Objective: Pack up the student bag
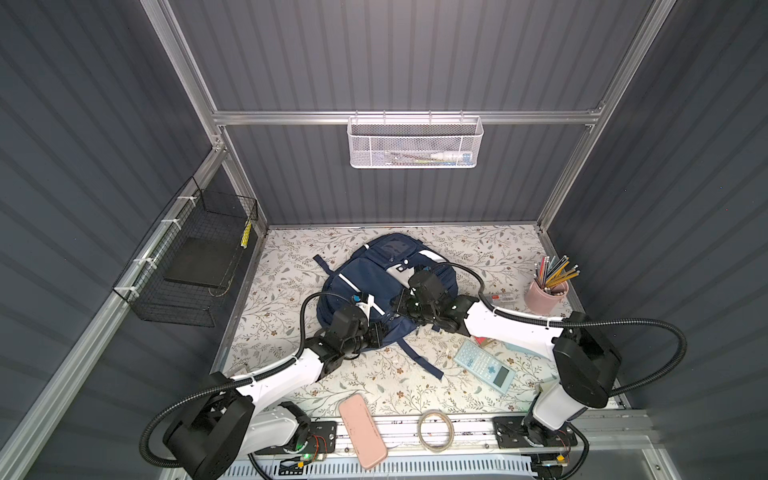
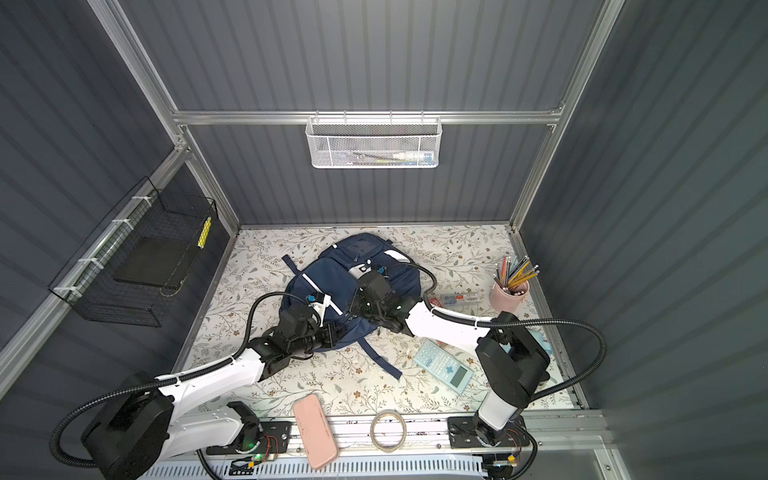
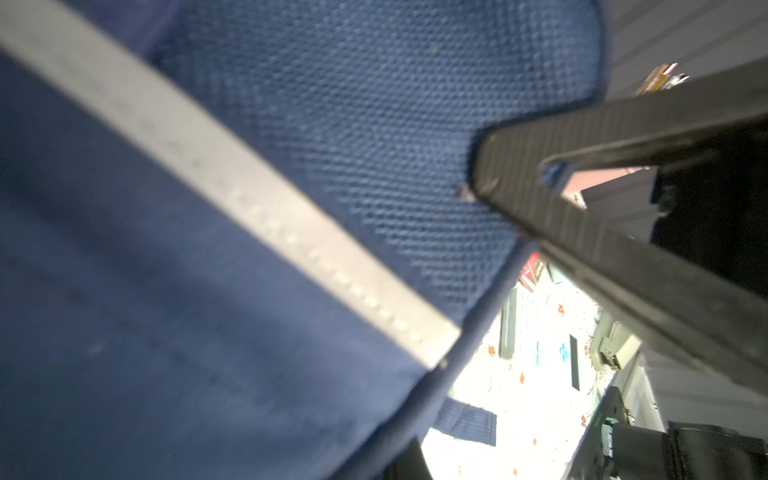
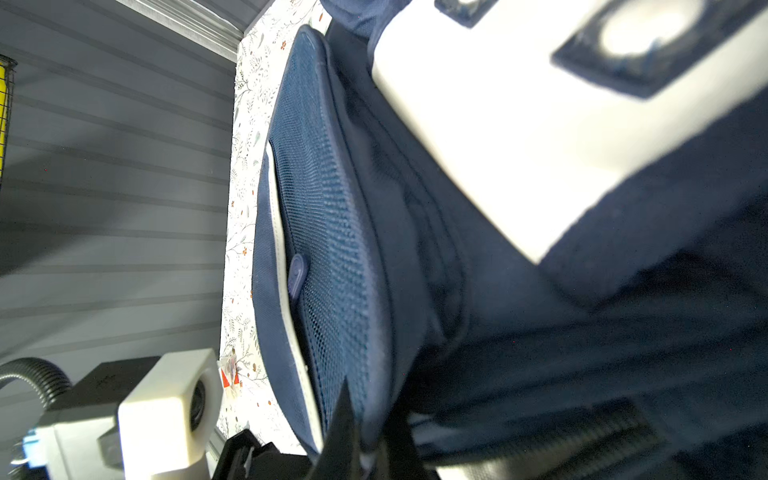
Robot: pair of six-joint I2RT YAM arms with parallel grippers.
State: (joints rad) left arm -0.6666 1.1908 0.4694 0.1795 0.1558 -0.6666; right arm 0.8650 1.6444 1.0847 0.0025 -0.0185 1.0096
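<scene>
Floral table (image 1: 478,249) bears a pencil-filled pink cup (image 1: 544,300); left claw (image 1: 379,333) and right claw (image 1: 400,308) clamp student bag (image 1: 372,276).

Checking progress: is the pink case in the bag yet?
Out: the pink case lies at the front edge, apart from the student bag.

A: Which items are currently showing in view?
B: One student bag (image 1: 365,286), one calculator (image 1: 484,365), one pink case (image 1: 362,430), one pencil cup (image 1: 545,297). One white basket (image 1: 414,143) and one black basket (image 1: 187,266) are hanging.
</scene>
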